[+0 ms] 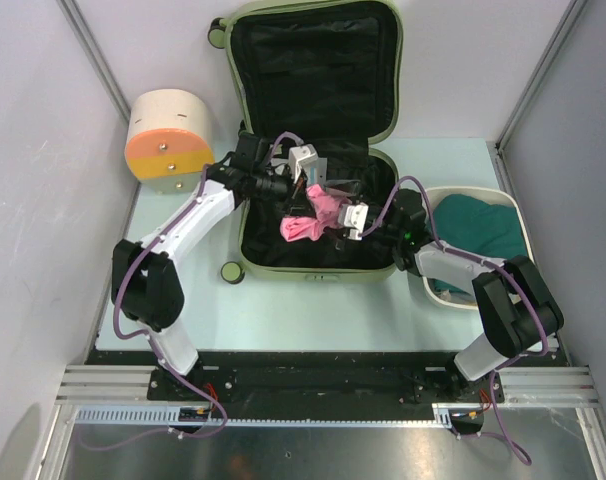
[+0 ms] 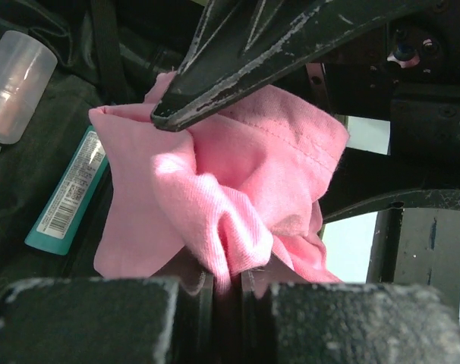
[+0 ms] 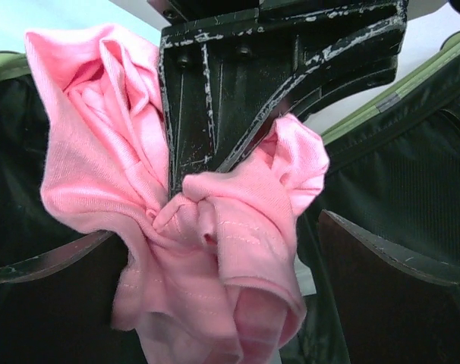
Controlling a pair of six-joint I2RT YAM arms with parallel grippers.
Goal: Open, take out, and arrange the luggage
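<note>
Pink cloth [image 1: 305,222] sits over the open luggage [image 1: 313,75], pinched in the closed left hand [image 2: 228,288]; right hand [image 3: 215,254] open, fingers [image 3: 389,296] straddling the cloth.

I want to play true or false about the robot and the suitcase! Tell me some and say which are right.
1. The suitcase is open. True.
2. The left gripper is pinching the pink cloth. True.
3. The right gripper is shut tight. False: its fingers stand wide open, one on each side of the pink cloth.
4. The white basin has nothing in it. False: a green cloth lies inside.
5. The round container stands on the table to the left of the suitcase. True.
</note>
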